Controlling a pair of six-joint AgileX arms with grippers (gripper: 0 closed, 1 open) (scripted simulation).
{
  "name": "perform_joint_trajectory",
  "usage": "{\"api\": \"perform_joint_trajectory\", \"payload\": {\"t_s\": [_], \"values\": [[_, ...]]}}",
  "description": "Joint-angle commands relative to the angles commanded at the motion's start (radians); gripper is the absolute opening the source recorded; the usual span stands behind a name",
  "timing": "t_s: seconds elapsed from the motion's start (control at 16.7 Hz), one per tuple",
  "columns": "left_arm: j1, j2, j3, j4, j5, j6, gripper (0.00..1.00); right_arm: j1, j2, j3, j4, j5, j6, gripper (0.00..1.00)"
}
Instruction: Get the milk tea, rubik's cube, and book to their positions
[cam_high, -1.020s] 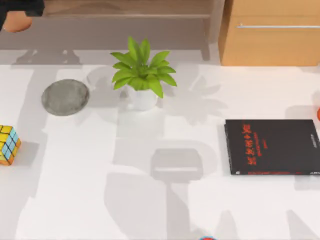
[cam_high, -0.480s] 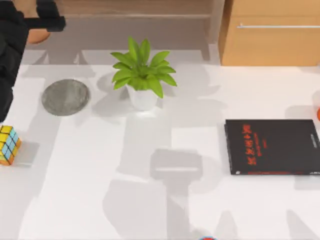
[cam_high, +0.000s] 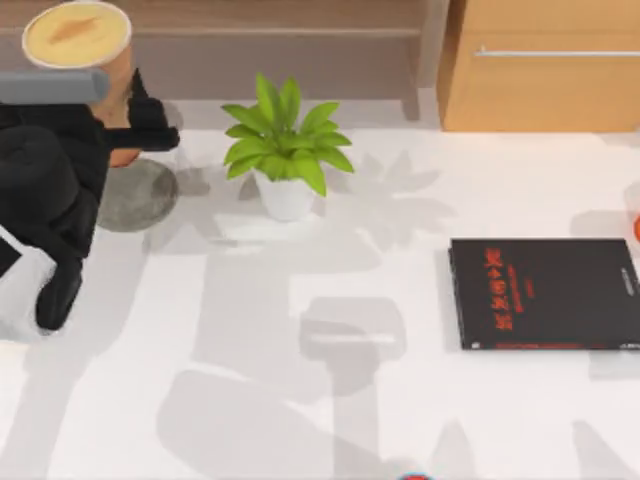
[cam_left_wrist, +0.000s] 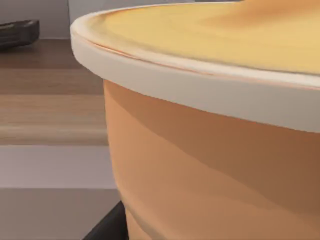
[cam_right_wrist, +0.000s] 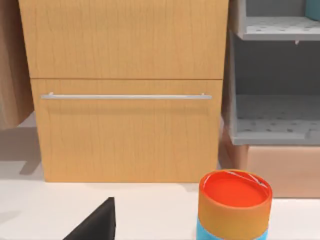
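Item: my left pincer (cam_high: 118, 108) clamped on milk tea (cam_high: 78, 35); grey mat (cam_high: 140, 195) just below; next, lower gently.

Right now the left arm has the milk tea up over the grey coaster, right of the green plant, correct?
Not quite. In the top view the milk tea, carried by the left arm, is over the grey coaster, but both lie left of the green plant.

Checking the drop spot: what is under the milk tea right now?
The grey round coaster lies below the milk tea, which the left gripper holds. The arm covers the coaster's left part, so contact cannot be seen.
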Motion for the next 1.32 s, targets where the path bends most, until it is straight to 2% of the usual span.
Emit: {"api": "perform_joint_trajectory", "payload": {"t_s": [0.42, 0.9, 1.2, 1.32], "values": [[0.003, 0.023, -0.002, 0.017, -0.001, 0.002, 0.00, 0.000, 0.000, 0.000, 0.000, 0.000, 0.000, 1.00], [-0.002, 0.143, -0.001, 0.134, -0.001, 0.000, 0.00, 0.000, 0.000, 0.000, 0.000, 0.000, 0.000, 1.00], [-0.002, 0.155, -0.001, 0.146, -0.001, 0.000, 0.00, 0.000, 0.000, 0.000, 0.000, 0.000, 0.000, 1.00], [-0.002, 0.155, -0.001, 0.146, -0.001, 0.000, 0.15, 0.000, 0.000, 0.000, 0.000, 0.000, 0.000, 1.00]]}}
